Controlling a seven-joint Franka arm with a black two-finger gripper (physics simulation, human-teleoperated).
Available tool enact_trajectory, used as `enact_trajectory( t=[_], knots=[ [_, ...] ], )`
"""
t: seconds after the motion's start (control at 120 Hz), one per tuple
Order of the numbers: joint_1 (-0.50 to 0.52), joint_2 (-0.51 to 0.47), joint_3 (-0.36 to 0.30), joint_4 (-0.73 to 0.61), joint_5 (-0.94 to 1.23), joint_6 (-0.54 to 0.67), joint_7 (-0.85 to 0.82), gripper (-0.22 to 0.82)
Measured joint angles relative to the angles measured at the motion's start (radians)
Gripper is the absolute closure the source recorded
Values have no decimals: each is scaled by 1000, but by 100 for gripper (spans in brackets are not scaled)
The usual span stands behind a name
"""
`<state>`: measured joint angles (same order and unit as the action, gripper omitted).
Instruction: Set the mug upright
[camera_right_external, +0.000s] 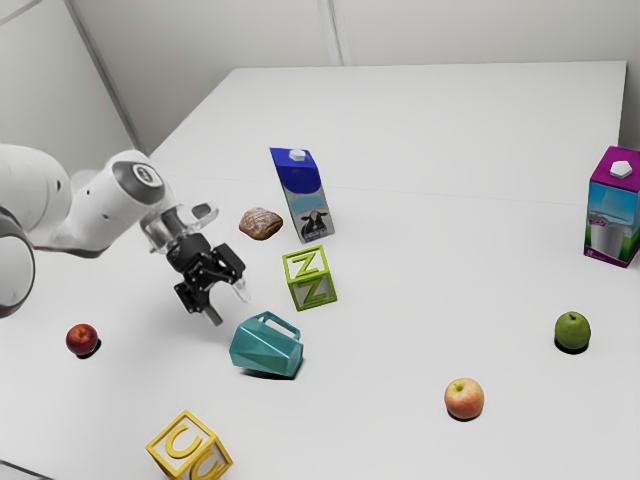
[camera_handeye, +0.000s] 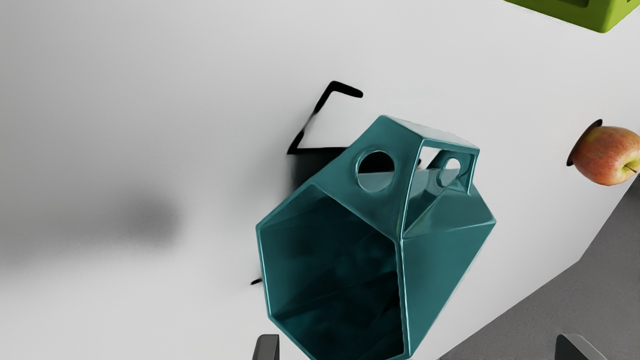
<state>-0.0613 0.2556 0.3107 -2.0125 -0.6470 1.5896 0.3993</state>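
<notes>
The teal mug (camera_right_external: 266, 347) lies on its side on the white table, its handle on the upper side and its mouth facing the gripper. My gripper (camera_right_external: 229, 305) hangs above the table just to the mug's left in the exterior view, apart from it. In the wrist view the mug (camera_handeye: 450, 265) shows its dark hollow inside and its angular handle. The gripper (camera_handeye: 417, 347) has its two fingertips wide apart, with nothing held between them.
A green letter block (camera_right_external: 310, 279) stands close behind the mug, with a milk carton (camera_right_external: 303, 196) and bread (camera_right_external: 261, 224) beyond. A yellow block (camera_right_external: 189, 449), a red apple (camera_right_external: 82, 339), a peach-coloured apple (camera_right_external: 464, 398), a green fruit (camera_right_external: 572, 330) and a purple-topped carton (camera_right_external: 614, 207) stand around.
</notes>
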Motion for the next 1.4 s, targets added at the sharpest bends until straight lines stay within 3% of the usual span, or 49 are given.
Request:
enact_trajectory(
  t=[0.6, 0.875, 1.4],
  knots=[
    [-12, 20, -40, -90, -131, 61, 97, 2],
    [-36, -5, -45, -90, -151, 62, 105, 31],
    [-42, -43, -79, -85, -153, 57, 72, 71]
  ],
)
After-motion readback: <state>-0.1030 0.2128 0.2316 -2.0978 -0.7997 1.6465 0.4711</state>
